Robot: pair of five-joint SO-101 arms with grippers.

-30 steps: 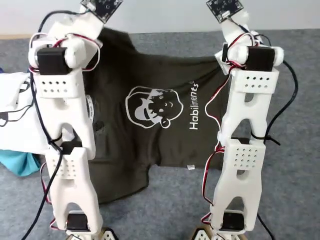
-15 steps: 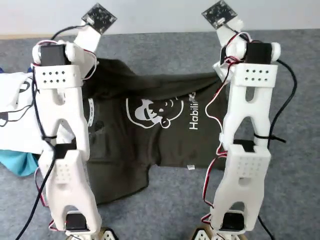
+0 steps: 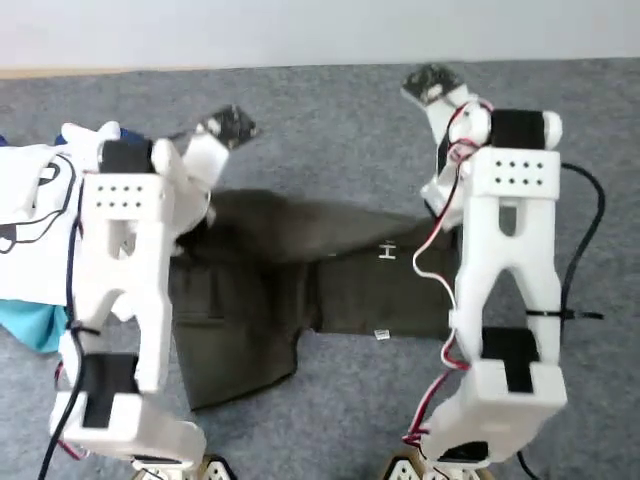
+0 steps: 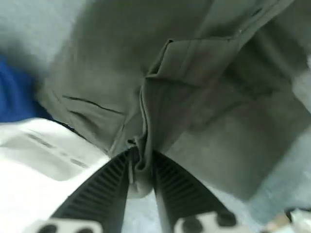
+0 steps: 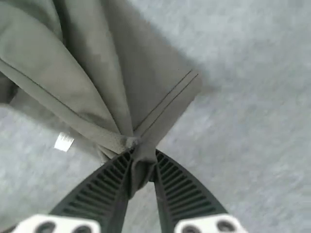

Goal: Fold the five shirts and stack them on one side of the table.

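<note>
white shirt [image 3: 25, 262] cut by edge — dark shirt [image 3: 258, 300] partly under left arm [image 3: 120, 250]

I see a grey table [image 3: 330, 110], a dark olive shirt [image 3: 240, 310] rumpled across its middle, a white shirt [image 3: 30, 250] at the left edge, a teal cloth [image 3: 25, 325] just nearer.

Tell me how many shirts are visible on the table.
3. A dark shirt lies in the middle; a white shirt sits at the left edge, and a teal one peeks out beneath it. More may be hidden.

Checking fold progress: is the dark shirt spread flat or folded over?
Partly folded: the dark shirt has its far edge doubled over its front, held by left gripper and right gripper.
</note>
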